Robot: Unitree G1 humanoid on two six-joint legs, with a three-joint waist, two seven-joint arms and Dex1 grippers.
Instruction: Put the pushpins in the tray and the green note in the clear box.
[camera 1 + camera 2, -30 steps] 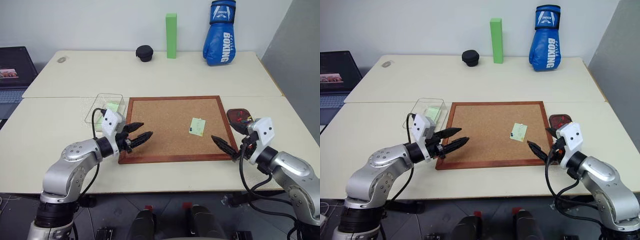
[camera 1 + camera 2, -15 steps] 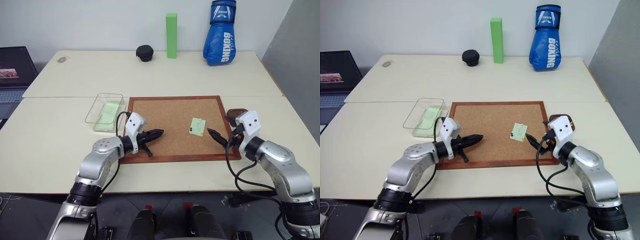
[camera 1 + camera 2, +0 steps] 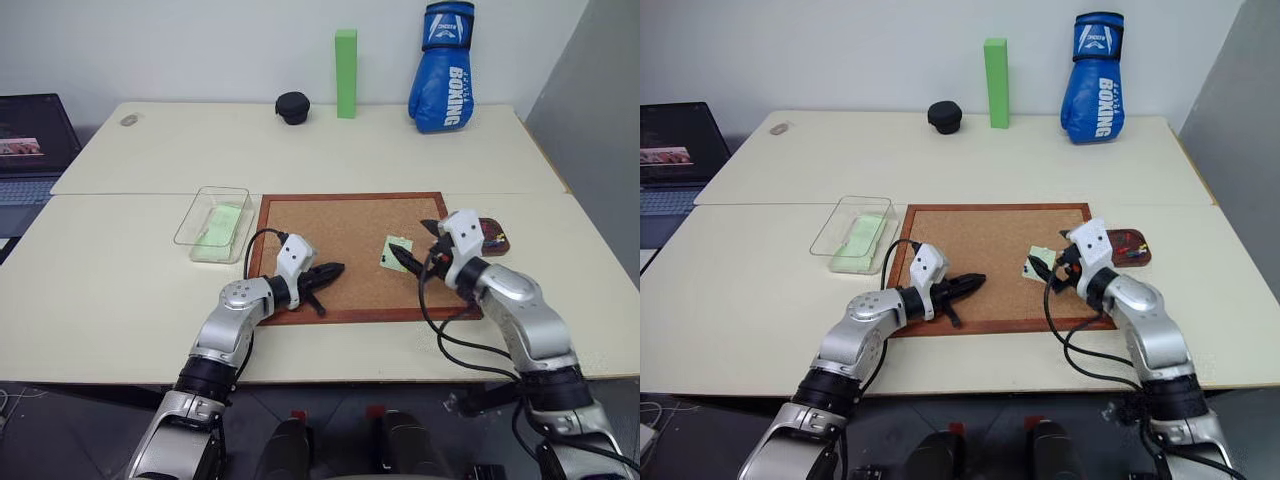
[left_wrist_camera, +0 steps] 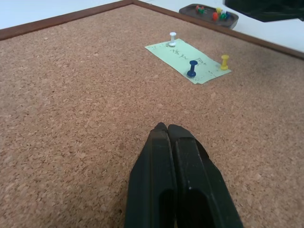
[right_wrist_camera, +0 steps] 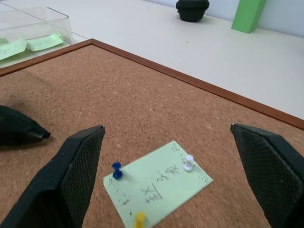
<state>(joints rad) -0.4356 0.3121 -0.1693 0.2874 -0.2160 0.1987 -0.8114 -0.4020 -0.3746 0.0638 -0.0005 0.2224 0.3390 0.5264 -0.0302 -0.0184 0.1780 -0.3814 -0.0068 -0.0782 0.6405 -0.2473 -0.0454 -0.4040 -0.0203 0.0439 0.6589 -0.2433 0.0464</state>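
Note:
The green note [image 3: 397, 252] lies on the right part of the corkboard [image 3: 330, 225], held by a white pushpin [image 4: 173, 38], a blue one [image 4: 192, 69] and a yellow one [image 4: 224, 61]. My right gripper [image 3: 413, 243] stands open just right of the note, its fingers [image 5: 80, 156] spread to either side of it and apart from it. Low over the board's front left part, my left gripper [image 3: 335, 270] is shut and empty, pointing toward the note. The tray [image 3: 492, 235], holding several coloured pushpins, sits past the board's right edge. The clear box [image 3: 213, 222] stands left of the board.
Pale green slips [image 5: 35, 42] lie inside the clear box. At the table's back stand a tall green block [image 3: 346, 59], a blue boxing glove [image 3: 442, 68] and a black round case [image 3: 292, 107]. A laptop [image 3: 28, 150] sits at the far left.
My left gripper has shut and moved right, onto the corkboard. The right gripper, still open, has moved forward and left from the board's front right corner up to the note.

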